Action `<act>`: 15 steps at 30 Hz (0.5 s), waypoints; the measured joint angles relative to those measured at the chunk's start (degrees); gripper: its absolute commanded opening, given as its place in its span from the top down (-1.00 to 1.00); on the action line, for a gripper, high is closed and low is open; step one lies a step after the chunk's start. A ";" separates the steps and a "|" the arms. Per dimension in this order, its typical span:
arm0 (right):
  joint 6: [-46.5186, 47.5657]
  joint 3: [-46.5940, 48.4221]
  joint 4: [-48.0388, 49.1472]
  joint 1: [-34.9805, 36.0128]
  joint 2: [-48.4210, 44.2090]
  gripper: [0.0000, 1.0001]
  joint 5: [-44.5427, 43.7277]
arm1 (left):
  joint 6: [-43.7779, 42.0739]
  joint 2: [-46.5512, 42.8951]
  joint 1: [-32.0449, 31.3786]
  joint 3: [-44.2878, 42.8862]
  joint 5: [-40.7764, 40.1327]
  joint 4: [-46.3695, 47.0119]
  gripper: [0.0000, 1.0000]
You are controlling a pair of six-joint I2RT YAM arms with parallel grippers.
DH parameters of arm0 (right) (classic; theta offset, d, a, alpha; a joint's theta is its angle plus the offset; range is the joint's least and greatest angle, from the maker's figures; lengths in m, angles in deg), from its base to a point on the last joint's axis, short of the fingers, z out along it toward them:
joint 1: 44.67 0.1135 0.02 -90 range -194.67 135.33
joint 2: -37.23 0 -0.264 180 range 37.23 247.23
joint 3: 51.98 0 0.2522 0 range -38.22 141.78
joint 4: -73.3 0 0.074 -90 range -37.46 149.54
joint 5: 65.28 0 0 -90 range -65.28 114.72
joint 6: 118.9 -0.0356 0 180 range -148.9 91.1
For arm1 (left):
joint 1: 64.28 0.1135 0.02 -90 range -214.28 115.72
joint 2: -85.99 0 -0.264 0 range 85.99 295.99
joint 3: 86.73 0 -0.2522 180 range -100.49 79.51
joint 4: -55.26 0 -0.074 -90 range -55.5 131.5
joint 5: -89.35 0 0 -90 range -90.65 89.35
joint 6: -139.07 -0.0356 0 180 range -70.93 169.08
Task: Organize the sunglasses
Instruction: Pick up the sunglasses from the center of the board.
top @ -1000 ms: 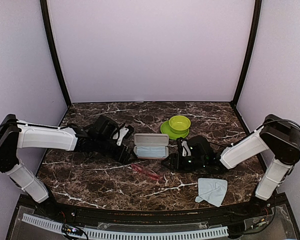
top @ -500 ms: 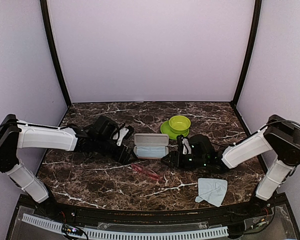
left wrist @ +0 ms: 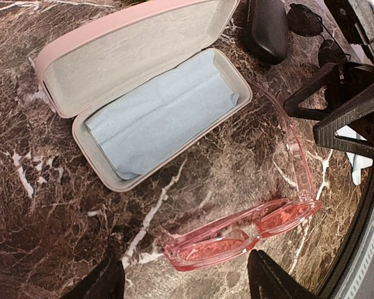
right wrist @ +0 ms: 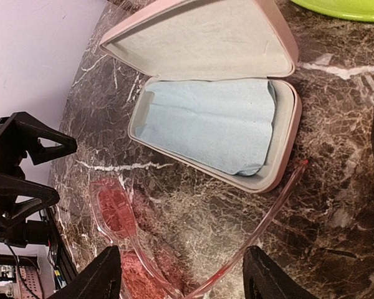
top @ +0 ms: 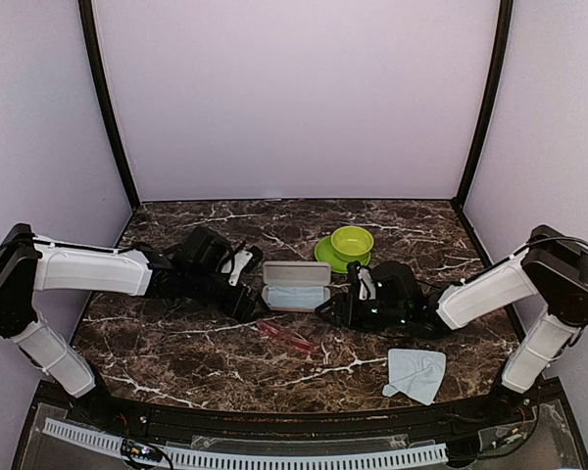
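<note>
The red-pink sunglasses [top: 286,335] lie on the marble in front of the open pink case [top: 296,286], one temple unfolded. In the left wrist view the sunglasses [left wrist: 243,235] sit just ahead of my left gripper [left wrist: 187,286], which is open and holds nothing. My right gripper [right wrist: 187,277] is open too, with the sunglasses [right wrist: 112,212] and their long temple [right wrist: 271,208] lying between and ahead of its fingertips, not gripped. From above, the left gripper [top: 250,304] and right gripper [top: 326,311] face each other across the case. Dark lenses of a black pair [left wrist: 304,18] show beside the black case [left wrist: 266,28].
The pink case [left wrist: 143,93] holds a light blue cloth. A green bowl on a green plate [top: 351,245] stands behind the right gripper. A pale blue cloth [top: 416,374] lies near the front right edge. Dark frame posts flank the back wall.
My right gripper has risen a little. The left arm and the sunglasses have not moved.
</note>
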 measured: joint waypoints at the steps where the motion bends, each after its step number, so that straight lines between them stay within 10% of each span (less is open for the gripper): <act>1: 0.00 0.00 0.02 0.00 -0.37 -0.34 0.00 | 0.00 0.00 0.00 0.00 0.02 0.02 -0.40; 11: -0.02 -1.22 -0.42 -0.63 -10.60 -0.34 0.02 | 0.02 0.00 0.00 0.00 0.04 0.13 -0.40; 13: -0.02 -1.40 -0.55 -1.20 -13.55 0.41 0.02 | 0.02 0.00 0.00 0.00 0.02 0.17 -0.40; 15: 1.31 -1.40 -0.63 -1.79 -16.02 0.07 1.01 | 0.02 0.00 0.00 0.00 0.02 0.28 -0.40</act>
